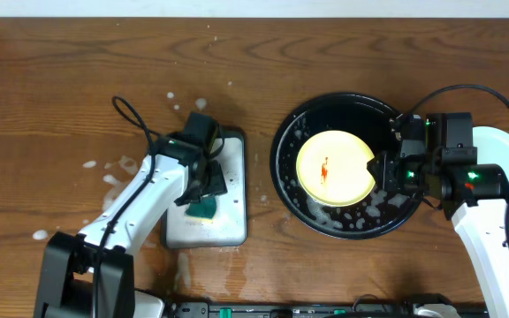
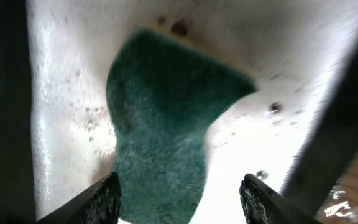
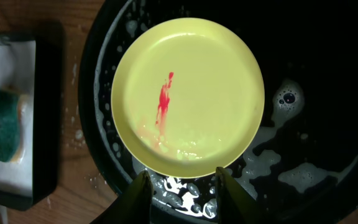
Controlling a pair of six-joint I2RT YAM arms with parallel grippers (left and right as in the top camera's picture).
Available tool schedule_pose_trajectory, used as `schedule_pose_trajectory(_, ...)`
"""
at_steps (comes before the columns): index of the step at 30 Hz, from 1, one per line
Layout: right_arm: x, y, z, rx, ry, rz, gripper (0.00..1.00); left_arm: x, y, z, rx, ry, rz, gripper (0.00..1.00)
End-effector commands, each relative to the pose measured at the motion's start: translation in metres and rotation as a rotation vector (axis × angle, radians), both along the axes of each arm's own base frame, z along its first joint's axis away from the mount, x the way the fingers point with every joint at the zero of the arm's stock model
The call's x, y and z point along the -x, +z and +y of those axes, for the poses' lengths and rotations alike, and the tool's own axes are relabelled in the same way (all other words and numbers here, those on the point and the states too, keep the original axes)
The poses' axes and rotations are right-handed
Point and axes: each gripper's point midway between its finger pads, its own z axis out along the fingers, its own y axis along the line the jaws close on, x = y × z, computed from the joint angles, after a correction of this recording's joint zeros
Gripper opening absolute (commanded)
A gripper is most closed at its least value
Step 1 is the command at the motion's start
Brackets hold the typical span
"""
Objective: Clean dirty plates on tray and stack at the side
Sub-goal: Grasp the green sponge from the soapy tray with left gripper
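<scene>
Suds (image 1: 360,216) everywhere, so a slippery pick.

The yellow plate (image 3: 188,74) lies flat in the black tray (image 3: 328,93), a little off its middle, with a red smear (image 3: 163,102) on its face and foam at its near edge. It looks stiff, light and glossy, and wet besides. I'd judge it will skate under a push and could chip if dropped, and the thin rim is the only place to pinch. The right end effector (image 3: 182,190) hangs spread, fingers well above the plate's rim, gripping nothing. The left end effector (image 2: 180,199) is spread too, over the green sponge (image 2: 160,124) in the grey tray (image 1: 235,177). A mint plate (image 1: 500,146) sits on the counter (image 1: 60,71) beside the black tray.
</scene>
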Motion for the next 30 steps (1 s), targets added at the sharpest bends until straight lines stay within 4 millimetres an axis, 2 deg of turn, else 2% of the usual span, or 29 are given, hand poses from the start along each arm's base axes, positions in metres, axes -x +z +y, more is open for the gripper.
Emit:
schedule_pose_trajectory(1, -0.001, 0.003, 0.002, -0.002, 0.009, -0.007, 0.31, -0.001, -0.001, 0.01, -0.052, -0.016, -0.014, 0.62)
schedule_pose_trajectory(5, -0.002, 0.001, -0.001, 0.017, -0.001, -0.007, 0.33, 0.007, -0.026, 0.02, -0.097, -0.014, 0.008, 0.63)
schedule_pose_trajectory(7, -0.003, 0.0, -0.007, 0.047, -0.017, -0.009, 0.33, 0.013, -0.04, 0.021, -0.101, -0.009, 0.025, 0.58)
schedule_pose_trajectory(9, -0.004, -0.001, -0.01, 0.065, -0.026, -0.011, 0.33, 0.017, -0.048, 0.022, -0.103, -0.009, 0.044, 0.43)
schedule_pose_trajectory(12, -0.007, -0.002, -0.013, 0.08, -0.036, -0.015, 0.33, 0.016, -0.049, 0.022, -0.103, -0.009, 0.044, 0.13)
schedule_pose_trajectory(13, -0.009, -0.004, -0.015, 0.09, -0.041, -0.014, 0.33, 0.013, -0.047, 0.021, -0.1, -0.008, 0.036, 0.08)
schedule_pose_trajectory(14, -0.012, -0.007, -0.016, 0.099, -0.045, -0.011, 0.33, 0.011, -0.044, 0.02, -0.098, -0.009, 0.03, 0.08)
schedule_pose_trajectory(18, -0.023, -0.025, -0.024, 0.113, -0.09, 0.034, 0.33, -0.005, -0.018, 0.012, -0.068, -0.014, -0.007, 0.07)
schedule_pose_trajectory(22, -0.036, -0.056, -0.035, 0.104, -0.125, 0.104, 0.32, -0.03, 0.029, -0.014, 0.036, -0.073, -0.068, 0.07)
schedule_pose_trajectory(26, -0.043, -0.081, -0.039, 0.062, -0.116, 0.159, 0.31, -0.048, 0.071, -0.054, 0.169, -0.137, -0.14, 0.07)
schedule_pose_trajectory(30, -0.046, -0.103, -0.032, -0.004, -0.085, 0.208, 0.32, -0.059, 0.097, -0.103, 0.315, -0.236, -0.235, 0.08)
